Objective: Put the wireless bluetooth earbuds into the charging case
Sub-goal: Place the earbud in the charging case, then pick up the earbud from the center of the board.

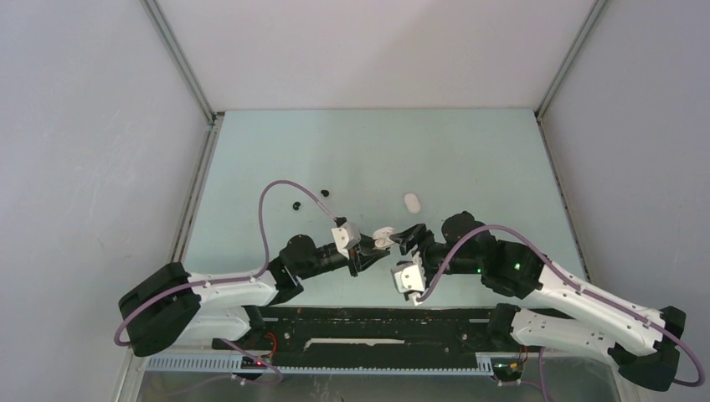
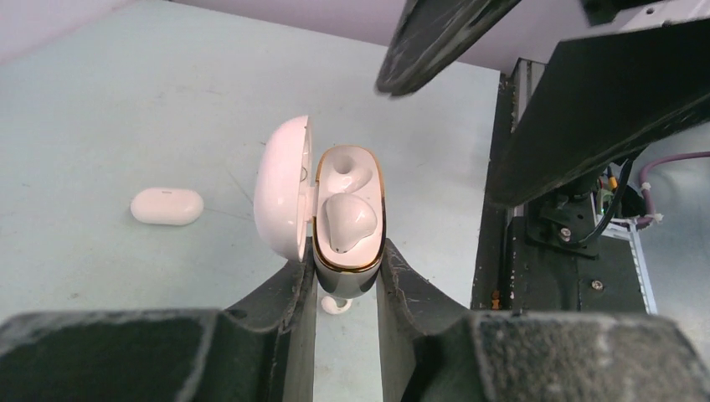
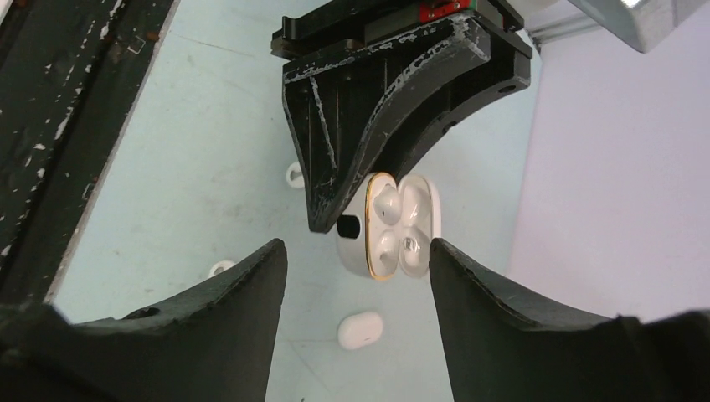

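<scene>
My left hand (image 2: pixel 345 266) pinches the open case (image 2: pixel 343 172) low on its body, with both wells looking empty. My right hand (image 3: pixel 358 244) faces it, wide and holding nothing. A nudge from those fingers could twist the case in that narrow grip or knock the lid shut. Loose white buds (image 3: pixel 219 268) and black buds (image 1: pixel 295 203) could skid on the smooth pale-green surface (image 1: pixel 469 151). Plain pale walls (image 1: pixel 377 50) box it in, and a closed case (image 1: pixel 411 201) lies apart.

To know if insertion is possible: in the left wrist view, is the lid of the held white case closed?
No, the lid of the charging case in the left gripper stands swung open.
</scene>
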